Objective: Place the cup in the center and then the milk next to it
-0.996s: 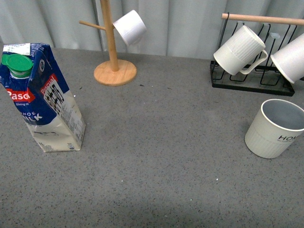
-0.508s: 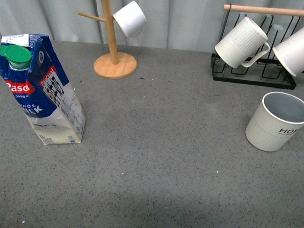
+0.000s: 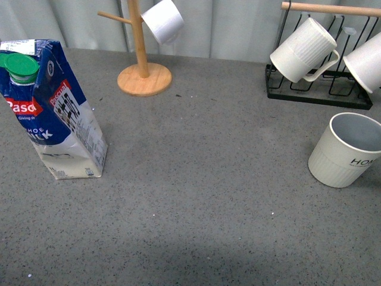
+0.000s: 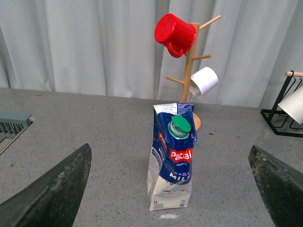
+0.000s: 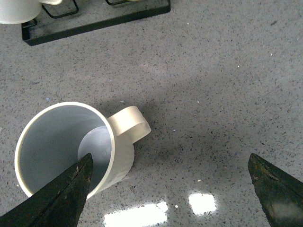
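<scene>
The cup (image 3: 345,152), off-white with a ribbed lower half and black lettering, stands upright at the right edge of the grey table. In the right wrist view it (image 5: 61,146) lies below my open right gripper (image 5: 170,189), its handle (image 5: 132,125) between the jaws and one finger (image 5: 57,198) over its rim. The milk (image 3: 50,113), a blue-and-white carton with a green cap, stands at the left. In the left wrist view it (image 4: 171,161) stands upright ahead of my open left gripper (image 4: 173,189), centred between the jaws and apart from them. Neither gripper shows in the front view.
A wooden mug tree (image 3: 141,59) with a smooth white mug (image 3: 162,21) stands at the back; the left wrist view shows a red mug (image 4: 174,34) on it too. A black wire rack (image 3: 318,95) at the back right holds a ribbed white mug (image 3: 303,50) and another white mug (image 3: 364,62).
The front view has shifted slightly, so everything sits a little higher in the picture. The cup and the milk keep their places on the table.
</scene>
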Tool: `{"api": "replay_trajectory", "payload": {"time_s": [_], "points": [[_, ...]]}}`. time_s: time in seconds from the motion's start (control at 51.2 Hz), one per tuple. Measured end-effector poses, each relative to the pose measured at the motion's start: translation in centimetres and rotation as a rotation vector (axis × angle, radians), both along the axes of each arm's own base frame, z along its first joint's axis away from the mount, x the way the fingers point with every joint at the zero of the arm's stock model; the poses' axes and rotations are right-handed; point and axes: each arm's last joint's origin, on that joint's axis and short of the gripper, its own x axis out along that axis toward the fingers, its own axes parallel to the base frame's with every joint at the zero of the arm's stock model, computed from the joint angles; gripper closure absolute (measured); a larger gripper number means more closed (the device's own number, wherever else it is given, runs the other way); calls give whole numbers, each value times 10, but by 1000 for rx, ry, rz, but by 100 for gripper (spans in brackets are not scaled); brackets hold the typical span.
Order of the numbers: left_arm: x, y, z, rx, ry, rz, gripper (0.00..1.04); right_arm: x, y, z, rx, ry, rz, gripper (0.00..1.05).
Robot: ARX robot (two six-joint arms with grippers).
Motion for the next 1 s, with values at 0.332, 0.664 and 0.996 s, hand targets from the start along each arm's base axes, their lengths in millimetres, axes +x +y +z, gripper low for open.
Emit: {"api": "replay_trajectory", "payload": {"time_s": [0.332, 0.664, 0.996], "points": [[0, 0, 0, 0, 0, 0, 7, 38, 12, -19, 111, 124, -50, 9], [0, 0, 0, 0, 0, 0, 7, 47, 19, -29, 161, 179, -48, 19], [0, 0, 0, 0, 0, 0, 7, 48, 23, -28, 176, 194, -41, 81]]}}
